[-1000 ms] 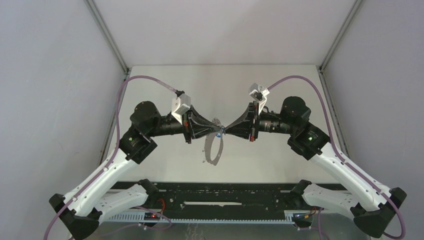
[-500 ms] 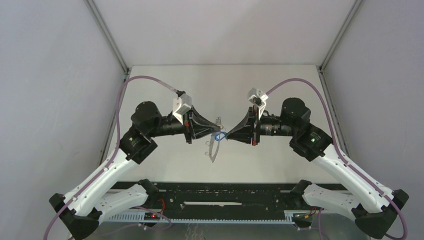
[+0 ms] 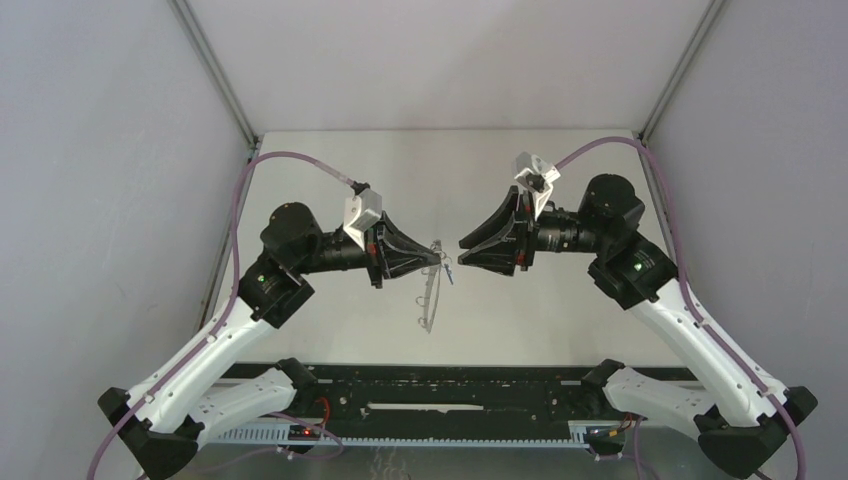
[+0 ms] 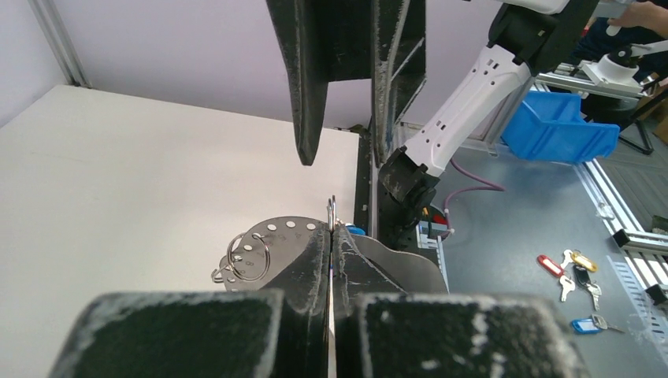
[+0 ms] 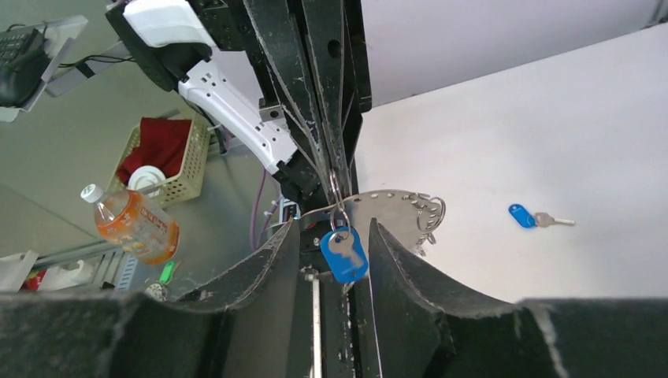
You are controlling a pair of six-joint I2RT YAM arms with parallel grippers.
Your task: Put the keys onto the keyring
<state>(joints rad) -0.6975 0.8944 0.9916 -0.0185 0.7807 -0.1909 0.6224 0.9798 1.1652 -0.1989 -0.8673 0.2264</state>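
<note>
Left gripper (image 3: 438,262) is clenched on the keyring (image 3: 429,300) rim, holding it edge-on above the table (image 3: 330,180). Right gripper (image 3: 461,254) has its jaws apart, grasps nothing, and sits just beside the ring. A blue-tag key (image 5: 343,253) hangs from a ring loop. The second key (image 5: 529,217) lies on the table, well apart.

We find the keyring (image 3: 430,296) above the table (image 3: 330,180), between the left gripper (image 3: 438,262) and the right gripper (image 3: 461,251). One key (image 5: 344,253) hangs on it, and the second key (image 5: 524,216) lies apart on the table.
</note>
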